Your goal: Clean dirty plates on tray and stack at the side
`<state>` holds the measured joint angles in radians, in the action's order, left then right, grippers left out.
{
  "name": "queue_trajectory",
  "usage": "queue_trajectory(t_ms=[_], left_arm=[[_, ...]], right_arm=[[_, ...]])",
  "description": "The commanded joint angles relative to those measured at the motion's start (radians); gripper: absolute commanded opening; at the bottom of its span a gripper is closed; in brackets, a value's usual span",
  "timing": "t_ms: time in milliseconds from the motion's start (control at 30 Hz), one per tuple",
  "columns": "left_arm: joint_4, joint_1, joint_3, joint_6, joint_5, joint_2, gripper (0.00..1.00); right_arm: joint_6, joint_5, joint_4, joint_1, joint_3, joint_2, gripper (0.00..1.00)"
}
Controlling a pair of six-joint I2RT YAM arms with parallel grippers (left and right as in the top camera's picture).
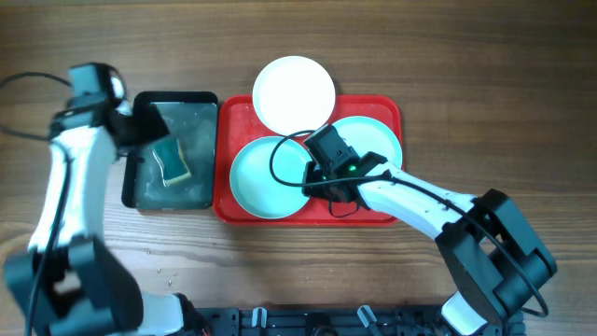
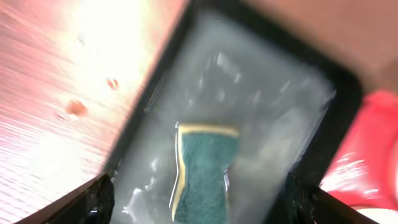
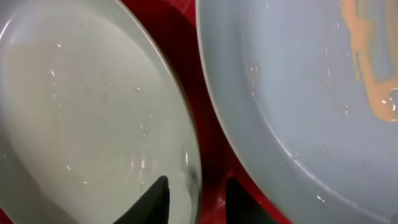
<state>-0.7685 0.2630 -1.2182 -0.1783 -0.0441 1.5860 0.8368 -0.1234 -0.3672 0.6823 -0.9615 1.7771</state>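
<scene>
I see my right gripper [image 3: 199, 198] with its two fingers apart, the rim of a round light turquoise plastic plate [image 1: 266, 177] between them, on the left of the big red plastic tray [image 1: 224, 210]. The other turquoise plate [image 3: 298, 93], just to its right, has an orange smear [image 3: 373, 74]. The round white plate [image 1: 294, 89] lies across the tray's far edge. My left gripper [image 2: 202, 198] hangs wide open over a green and yellow sponge [image 2: 202, 168] in the wet black tray [image 1: 177, 96]
</scene>
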Motion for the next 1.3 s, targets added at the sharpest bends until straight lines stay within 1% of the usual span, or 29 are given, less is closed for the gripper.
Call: queue_trajectory(t_ms=[0,33,100,200,267,300,500,567,733,933,1133,1267], left_arm=[[-0.005,0.064,-0.028,-0.025,-0.083,-0.122,0.88],[-0.012,0.070,-0.028,-0.024,-0.083,-0.138,0.99],[-0.027,0.070,-0.027,-0.024,-0.083,-0.145,1.00],[-0.036,0.070,-0.027,-0.024,-0.082,-0.144,1.00],[-0.037,0.070,-0.027,-0.024,-0.082,-0.144,1.00],[-0.036,0.070,-0.027,-0.024,-0.082,-0.144,1.00],[-0.037,0.070,-0.027,-0.024,-0.082,-0.144,1.00],[-0.037,0.070,-0.027,-0.024,-0.082,-0.144,1.00],[-0.037,0.070,-0.027,-0.024,-0.082,-0.144,1.00],[-0.036,0.070,-0.027,-0.024,-0.082,-0.144,1.00],[-0.037,0.070,-0.027,-0.024,-0.082,-0.144,1.00],[-0.037,0.070,-0.027,-0.024,-0.082,-0.144,1.00]], right_arm=[[0.031,-0.005,0.021,0.006,0.006,0.053,0.27],[0.031,-0.005,0.032,0.006,0.006,0.060,0.25],[0.030,-0.003,0.048,0.006,0.006,0.061,0.21],[0.031,0.026,0.064,0.006,0.006,0.061,0.19],[0.030,0.026,0.062,0.006,0.006,0.061,0.11],[0.030,0.026,0.061,0.006,0.006,0.061,0.04],[0.022,0.000,0.041,0.005,-0.002,0.033,0.04],[-0.001,0.000,0.028,0.005,-0.006,0.009,0.04],[-0.051,0.005,-0.032,0.005,-0.016,-0.097,0.04],[-0.052,0.011,-0.069,0.005,-0.017,-0.195,0.04],[-0.050,0.058,-0.033,0.005,-0.050,-0.212,0.04],[-0.047,0.095,0.061,0.005,-0.053,-0.212,0.04]])
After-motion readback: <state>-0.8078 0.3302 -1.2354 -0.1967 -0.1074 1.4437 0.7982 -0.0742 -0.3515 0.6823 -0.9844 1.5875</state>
